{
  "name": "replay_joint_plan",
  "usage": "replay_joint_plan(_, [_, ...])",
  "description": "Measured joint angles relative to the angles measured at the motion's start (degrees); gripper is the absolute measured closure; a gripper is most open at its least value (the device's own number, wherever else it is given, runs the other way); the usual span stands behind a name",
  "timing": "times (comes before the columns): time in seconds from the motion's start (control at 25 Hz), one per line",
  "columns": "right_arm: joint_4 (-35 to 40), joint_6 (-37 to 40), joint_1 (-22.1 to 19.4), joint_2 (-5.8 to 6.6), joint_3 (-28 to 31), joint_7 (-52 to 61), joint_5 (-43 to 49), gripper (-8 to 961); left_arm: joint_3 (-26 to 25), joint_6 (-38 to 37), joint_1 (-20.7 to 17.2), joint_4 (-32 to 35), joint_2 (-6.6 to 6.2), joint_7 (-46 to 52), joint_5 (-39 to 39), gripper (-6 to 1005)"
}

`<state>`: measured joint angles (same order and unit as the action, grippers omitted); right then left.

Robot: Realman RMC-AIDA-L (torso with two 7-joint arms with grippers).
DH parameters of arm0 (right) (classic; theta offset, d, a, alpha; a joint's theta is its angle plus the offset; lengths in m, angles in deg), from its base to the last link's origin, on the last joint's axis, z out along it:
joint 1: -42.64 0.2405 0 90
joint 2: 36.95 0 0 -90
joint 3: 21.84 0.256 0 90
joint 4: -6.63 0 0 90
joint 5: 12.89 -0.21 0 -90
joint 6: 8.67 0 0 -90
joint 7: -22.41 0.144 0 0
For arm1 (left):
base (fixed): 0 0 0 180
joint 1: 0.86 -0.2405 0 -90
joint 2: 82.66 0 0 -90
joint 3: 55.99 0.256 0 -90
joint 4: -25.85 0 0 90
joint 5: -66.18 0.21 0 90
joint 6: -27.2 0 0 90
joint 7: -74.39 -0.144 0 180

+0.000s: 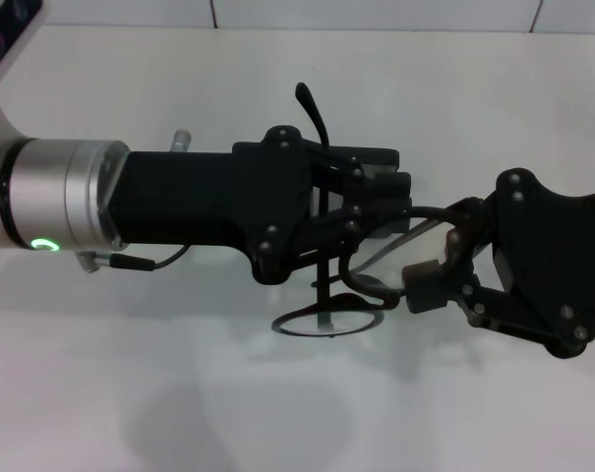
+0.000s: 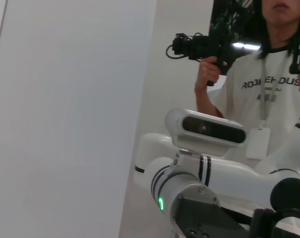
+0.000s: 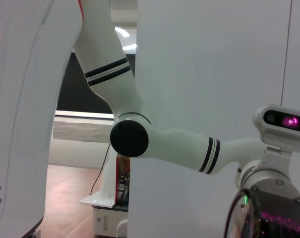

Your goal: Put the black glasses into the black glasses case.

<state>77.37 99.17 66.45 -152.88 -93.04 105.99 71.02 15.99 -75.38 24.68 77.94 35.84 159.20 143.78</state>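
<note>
**Both tools on the black glasses above the white surface**

Closest to my head camera is my left arm, a silver and black cylinder with a green light ring, ending in my left tool (image 1: 361, 211). That tool is closed on the black glasses (image 1: 361, 285), its fingers clamped over the upper part of the frame. One temple arm sticks up and away past the tool body; one round lens hangs lower, lying nearly flat over the surface (image 1: 179, 393). My right tool (image 1: 430, 280) comes in from the right and pinches the frame at the other lens, its padded fingertip against the rim. So the glasses are held between both tools, off the surface, at the middle of the head view.

Readable writing is scarce. In the left wrist view a person (image 2: 261, 74) stands behind my body in a white T-shirt with dark print, partly covered, reading roughly "RO…EHOUS"; the rest I cannot make out. A white badge hangs from a lanyard at the chest, and the person holds a black handheld device up in one hand.

White and plain, the surface has a pale tiled edge at its far side. The room has white wall panels, and the right wrist view shows a reddish floor beyond my white arm links with their black bands.
</note>
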Motion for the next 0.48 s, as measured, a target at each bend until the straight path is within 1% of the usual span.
replay_joint_plan(0.48, [-0.1, 0.0, 0.0, -0.01, -0.3, -0.1, -0.1, 924, -0.5, -1.1, -0.1, -0.3, 0.03, -0.9, 0.4, 843])
